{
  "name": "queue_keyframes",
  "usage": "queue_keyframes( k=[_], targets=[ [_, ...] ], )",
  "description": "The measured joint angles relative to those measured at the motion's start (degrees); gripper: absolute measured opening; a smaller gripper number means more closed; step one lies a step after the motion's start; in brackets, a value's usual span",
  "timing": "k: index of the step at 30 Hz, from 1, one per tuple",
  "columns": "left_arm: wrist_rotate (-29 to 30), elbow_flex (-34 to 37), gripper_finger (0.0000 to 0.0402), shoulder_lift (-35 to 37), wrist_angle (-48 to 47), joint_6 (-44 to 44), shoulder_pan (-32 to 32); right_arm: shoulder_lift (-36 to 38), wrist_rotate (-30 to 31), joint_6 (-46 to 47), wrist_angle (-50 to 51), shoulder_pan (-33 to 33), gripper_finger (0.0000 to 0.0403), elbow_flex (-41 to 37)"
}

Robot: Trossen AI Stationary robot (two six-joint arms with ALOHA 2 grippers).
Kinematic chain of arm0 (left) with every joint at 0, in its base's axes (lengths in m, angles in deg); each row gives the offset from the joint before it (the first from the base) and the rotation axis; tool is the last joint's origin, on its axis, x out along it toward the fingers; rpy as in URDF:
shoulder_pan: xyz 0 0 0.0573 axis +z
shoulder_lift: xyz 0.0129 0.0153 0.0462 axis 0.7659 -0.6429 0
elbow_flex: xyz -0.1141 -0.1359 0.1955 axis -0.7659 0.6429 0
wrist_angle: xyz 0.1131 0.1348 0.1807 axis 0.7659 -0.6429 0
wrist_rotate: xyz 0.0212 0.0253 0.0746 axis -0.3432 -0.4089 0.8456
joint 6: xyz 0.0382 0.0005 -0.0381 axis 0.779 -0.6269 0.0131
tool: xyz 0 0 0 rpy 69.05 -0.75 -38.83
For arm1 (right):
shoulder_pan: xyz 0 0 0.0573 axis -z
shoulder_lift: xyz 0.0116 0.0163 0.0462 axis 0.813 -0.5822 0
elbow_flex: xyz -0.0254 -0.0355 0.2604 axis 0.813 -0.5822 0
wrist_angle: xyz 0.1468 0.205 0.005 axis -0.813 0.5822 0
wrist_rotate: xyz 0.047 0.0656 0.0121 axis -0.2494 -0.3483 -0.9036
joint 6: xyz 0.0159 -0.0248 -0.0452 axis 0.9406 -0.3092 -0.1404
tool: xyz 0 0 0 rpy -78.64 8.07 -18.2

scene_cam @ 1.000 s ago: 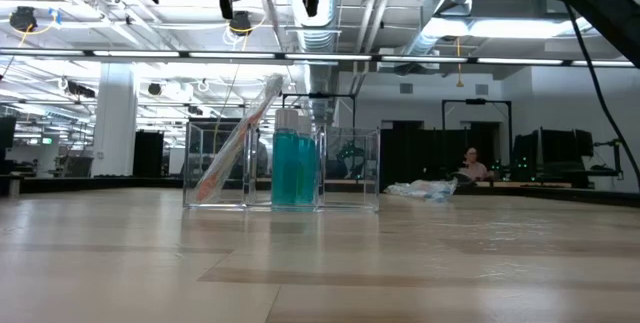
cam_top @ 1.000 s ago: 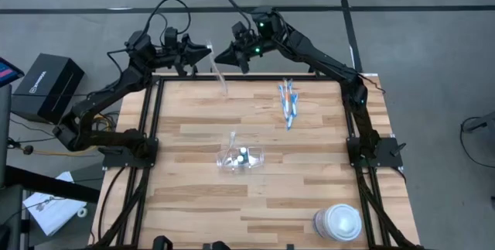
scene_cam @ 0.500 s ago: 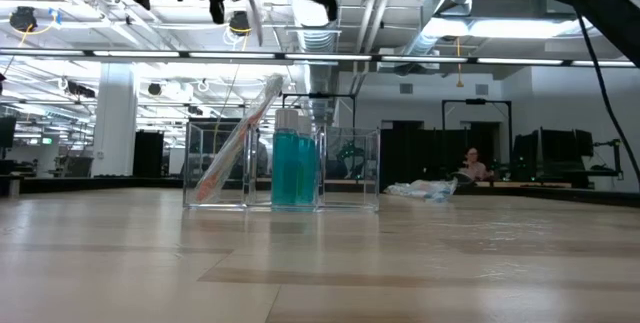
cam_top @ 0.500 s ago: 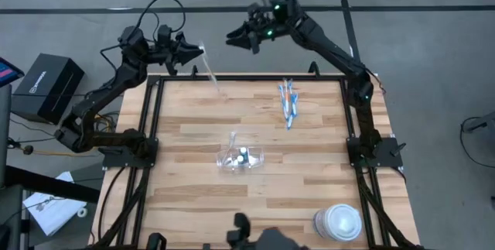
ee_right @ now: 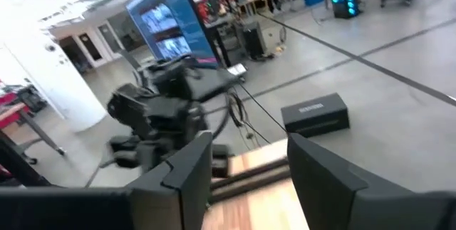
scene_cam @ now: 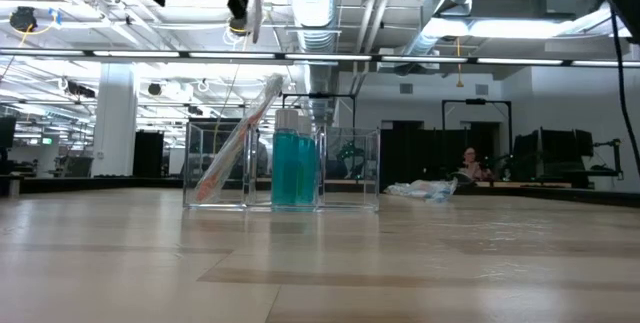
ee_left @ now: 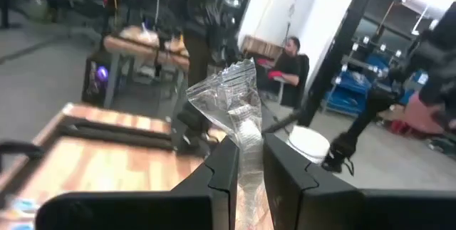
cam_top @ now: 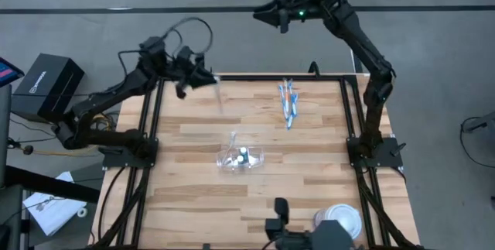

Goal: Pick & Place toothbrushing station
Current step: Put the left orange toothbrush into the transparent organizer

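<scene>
Left fingers (ee_left: 246, 169) carried wrapped toothbrush (cam_top: 218, 94) inward.

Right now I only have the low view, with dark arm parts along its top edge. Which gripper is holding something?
Observer: The left gripper. It is shut on a clear-wrapped toothbrush above the far left part of the table.
Operator: And the other one?
Observer: The right gripper is open and empty, out beyond the table's far edge.
Operator: Any brushes lying on the table?
Observer: Yes, a bunch of blue, white and orange toothbrushes lies toward the far right, apart from the clear holder mid-table.
</scene>
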Motion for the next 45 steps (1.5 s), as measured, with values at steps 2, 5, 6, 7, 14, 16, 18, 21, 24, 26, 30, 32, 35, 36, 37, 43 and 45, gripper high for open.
queue_keyframes(
  k=[2,5,6,7,14,16,18,21,24,26,30,32,35,36,37,43,45],
  targets=[
    [3.6,0.0,0.0035,0.0,-4.4,3.5,-4.1,0.6,0.0,-1.4,2.8,0.6,0.0168,0.0],
    [13.1,0.0,0.0035,0.0,-11.8,10.8,-10.7,1.7,0.0,-3.4,6.0,1.3,0.0162,0.0],
    [16.2,0.0,0.0035,0.0,-13.1,12.4,-12.7,2.0,0.0,-4.2,6.9,1.3,0.016,0.0],
    [19.1,0.0,0.0035,0.0,-13.5,13.3,-14.4,2.2,0.0,-5.3,7.8,1.3,0.0159,0.0],
    [32.4,0.0,0.0035,0.0,-13.4,12.8,-24.2,2.2,-0.9,-7.8,8.8,0.7,0.0154,0.0],
    [36.5,0.0,0.0035,0.0,-13.4,12.5,-27.1,2.2,-2.1,-8.1,8.8,0.4,0.0154,0.0],
    [41.3,0.0,0.0035,0.0,-13.4,12.3,-29.8,2.2,-3.1,-8.1,8.9,0.2,0.0154,0.0],
    [44.4,0.0,0.0035,0.8,-13.7,11.1,-31.6,2.2,-4.2,-9.0,9.3,-0.4,0.0154,0.0],
    [46.7,0.0,0.0035,2.3,-15.4,10.2,-31.9,2.2,-4.6,-9.0,9.4,-0.4,0.0154,0.0],
    [48.0,0.0,0.0035,3.3,-16.3,10.1,-31.9,2.2,-5.2,-9.0,9.4,-0.4,0.0154,0.0],
    [49.5,0.0,0.0035,5.5,-20.4,8.4,-32.4,2.2,-7.0,-9.0,9.4,-0.8,0.0154,0.0],
    [51.4,0.0,0.0035,6.4,-21.4,7.9,-34.2,2.2,-7.5,-9.0,9.4,-1.1,0.0154,0.0],
    [54.3,0.5,0.0035,6.7,-20.9,6.4,-37.7,2.2,-7.5,-9.2,9.4,-1.2,0.0154,0.0],
    [55.3,1.1,0.0035,6.8,-20.9,5.7,-38.8,2.2,-7.5,-9.2,9.4,-1.2,0.0154,0.0],
    [56.7,1.9,0.0035,6.8,-20.0,5.1,-40.1,2.2,-7.5,-9.2,9.4,-1.3,0.0154,0.0],
    [69.1,7.6,0.0035,6.7,-8.8,2.2,-46.9,2.2,-7.5,-9.6,9.2,-2.3,0.0154,0.0],
    [72.9,9.6,0.0035,6.7,-4.7,2.2,-48.3,2.2,-7.5,-10.8,9.2,-2.8,0.0154,0.0]
  ],
)
